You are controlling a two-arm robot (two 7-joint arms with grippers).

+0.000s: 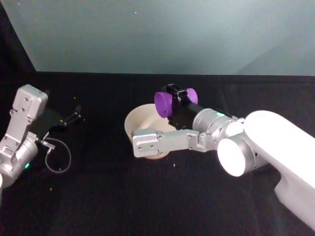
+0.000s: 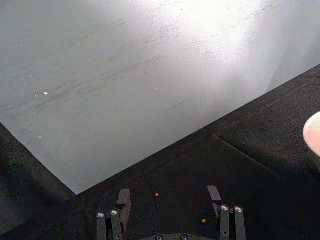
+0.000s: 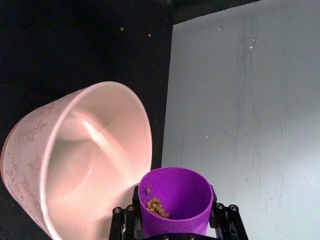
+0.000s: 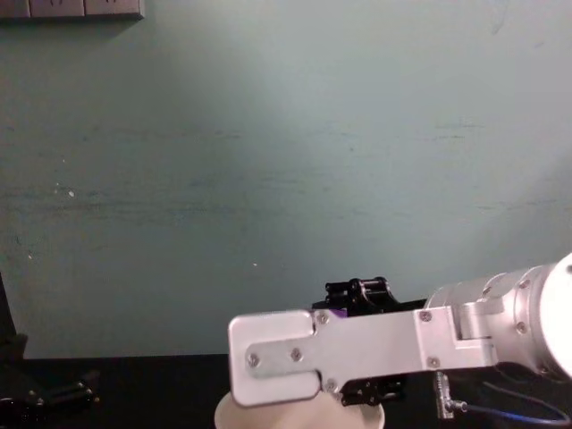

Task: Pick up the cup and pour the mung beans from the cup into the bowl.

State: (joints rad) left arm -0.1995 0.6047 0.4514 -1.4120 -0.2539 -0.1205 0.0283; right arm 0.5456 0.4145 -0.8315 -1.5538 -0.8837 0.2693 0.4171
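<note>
Two risks from here, both my read. First, spill: right gripper (image 1: 179, 98) has its fingers clamped on the purple cup (image 1: 164, 104), tipped near horizontal above the far side of the white bowl (image 1: 134, 129), not its middle; beans leaving fast, or a mouth sitting close to the rim, could send them over the wall onto the black tabletop (image 1: 108, 196); dry beans bounce off a hard smooth bowl. Second, incomplete pour: right wrist view shows a small clump of mung beans (image 3: 156, 206) lying low against the cup's inner wall; too little tilt leaves them there.

Lesser risks: cup is smooth and tapered, so it could slide in the fingers if the wrist rolls more; right arm's silver link (image 1: 152, 143) hangs across the near side of the bowl, so a drop in height could knock it.

Left gripper (image 2: 168, 202) idle, low over the tabletop, well left of the bowl; fingers spread wide, nothing between them.

Counts: 1 cup; 1 bowl, no beans on the part of its inside that shows; 2 grippers; beans in cup roughly a dozen, too clumped for an exact count; 2 loose beans (image 2: 157, 194) on the tabletop by the left fingers; 2 more specks that look like beans beyond the bowl in the right wrist view.
</note>
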